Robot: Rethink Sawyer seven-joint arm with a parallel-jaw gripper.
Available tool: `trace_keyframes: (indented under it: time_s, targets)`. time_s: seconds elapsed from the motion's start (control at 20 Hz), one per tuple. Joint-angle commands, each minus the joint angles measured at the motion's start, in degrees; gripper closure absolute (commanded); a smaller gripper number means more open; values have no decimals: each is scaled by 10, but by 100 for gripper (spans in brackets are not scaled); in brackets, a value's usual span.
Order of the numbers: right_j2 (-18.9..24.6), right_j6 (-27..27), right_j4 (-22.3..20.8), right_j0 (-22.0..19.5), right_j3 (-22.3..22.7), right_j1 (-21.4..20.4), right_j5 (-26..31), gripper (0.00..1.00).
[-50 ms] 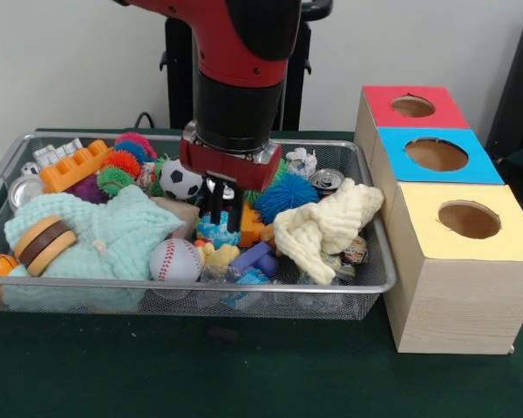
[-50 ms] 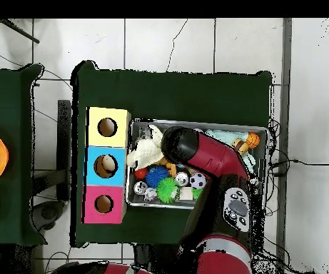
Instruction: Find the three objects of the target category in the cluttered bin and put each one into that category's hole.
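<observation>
Gripper down in the middle of the wire bin, its dark fingers among small toys; they are closing, but whether on something I cannot tell. The target category is not evident; candidates lie all around: baseball at the near rim, soccer ball just beside the wrist, blue spiky ball, green spiky ball, cream cloth, mint cloth. Risks, as I judge them: the tight clutter could let the fingers snag a cloth edge or pinch two things at once, and a round ball could roll out of a grip. Front view shows the gripper and the toys under it; overhead the arm covers that spot, yet it alone shows something pale inside the blue box, between the yellow box and red box
</observation>
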Motion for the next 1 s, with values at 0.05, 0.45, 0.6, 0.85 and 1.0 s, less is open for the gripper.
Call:
trace_keyframes:
  time_s: [0.05,0.45,0.6,0.85,1.0]
  targets:
    - [34,70,-22,-3,48,8,20,0]
    - [41,58,-29,-16,36,38,-5,0]
    - [44,55,-30,-21,22,53,-13,0]
    - [44,54,-33,-25,3,79,-36,0]
    - [52,49,-35,-33,-4,99,-61,0]
